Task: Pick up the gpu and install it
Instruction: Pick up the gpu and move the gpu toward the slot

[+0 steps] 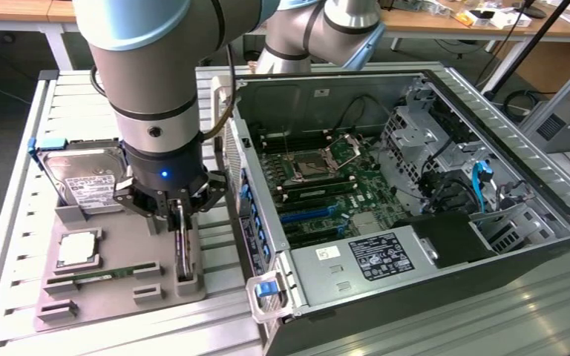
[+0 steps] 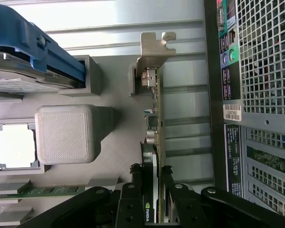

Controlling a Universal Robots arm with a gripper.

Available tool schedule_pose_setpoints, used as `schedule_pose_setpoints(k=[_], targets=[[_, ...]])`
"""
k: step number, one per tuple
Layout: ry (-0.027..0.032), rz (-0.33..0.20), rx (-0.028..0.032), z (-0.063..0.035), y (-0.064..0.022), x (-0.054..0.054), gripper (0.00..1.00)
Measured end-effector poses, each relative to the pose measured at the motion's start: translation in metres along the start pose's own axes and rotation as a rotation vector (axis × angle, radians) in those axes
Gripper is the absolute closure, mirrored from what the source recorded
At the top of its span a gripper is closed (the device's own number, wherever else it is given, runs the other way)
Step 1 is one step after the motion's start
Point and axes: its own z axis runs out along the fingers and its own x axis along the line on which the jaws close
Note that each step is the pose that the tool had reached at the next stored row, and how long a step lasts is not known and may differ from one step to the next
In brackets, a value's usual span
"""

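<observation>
The gpu [image 1: 182, 252] stands thin and edge-on in a slot of the grey holder tray [image 1: 116, 297], to the exterior view's left of the open computer case [image 1: 522, 252]. In the wrist view the gpu [image 2: 155, 118] runs away from me, its silver end bracket [image 2: 152, 50] at the far end by a grey post. My gripper [image 1: 177, 216] has come straight down over the card. Its black fingers [image 2: 132, 194] press against both faces of the card, so the gripper [image 2: 151, 185] is shut on it. The card's lower edge still sits in the tray.
A silver hard drive [image 1: 87, 178] in a blue frame stands at the tray's back. A processor chip [image 1: 77, 248] and a green memory stick [image 1: 112, 273] lie in the tray's pockets. Inside the case lies the motherboard [image 1: 329, 174] with blue slots [image 1: 310, 215]. The case's rear wall [image 2: 256, 95] is close beside the card.
</observation>
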Motion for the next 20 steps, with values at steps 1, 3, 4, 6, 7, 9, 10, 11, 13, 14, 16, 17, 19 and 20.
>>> schedule_pose_setpoints(k=[1, 3, 4, 6, 7, 9, 10, 11, 13, 14, 16, 17, 19, 20], targets=[[-0.0001, 0.0, -0.0001, -0.0009, 0.0, 0.0, 0.73], [-0.0001, 0.0, -0.0001, -0.0033, 0.0001, 0.0, 0.73], [-0.0001, 0.0, -0.0001, -0.0039, 0.0001, 0.0, 0.73], [-0.0001, 0.0, -0.0001, -0.0051, 0.0001, 0.0, 0.73], [-0.0001, 0.0, -0.0002, -0.0057, 0.0001, 0.0, 0.73], [-0.0002, 0.0, -0.0002, -0.0068, 0.0001, 0.0, 0.73], [-0.0002, 0.0, -0.0002, -0.0073, 0.0001, 0.0, 0.73], [-0.0002, 0.0, -0.0002, -0.0077, 0.0001, 0.0, 0.73], [-0.0001, 0.0, -0.0002, -0.0085, 0.0001, 0.0, 0.73], [-0.0002, 0.0, -0.0002, -0.0088, 0.0001, 0.0, 0.73], [-0.0001, 0.0, -0.0001, -0.0098, 0.0001, 0.0, 0.73], [0.0, 0.0, 0.0, -0.0102, 0.0001, 0.0, 0.73], [-0.0002, 0.0, -0.0002, -0.011, 0.0002, 0.0, 0.73], [-0.0001, 0.0, -0.0001, -0.0118, 0.0002, 0.0, 0.73]])
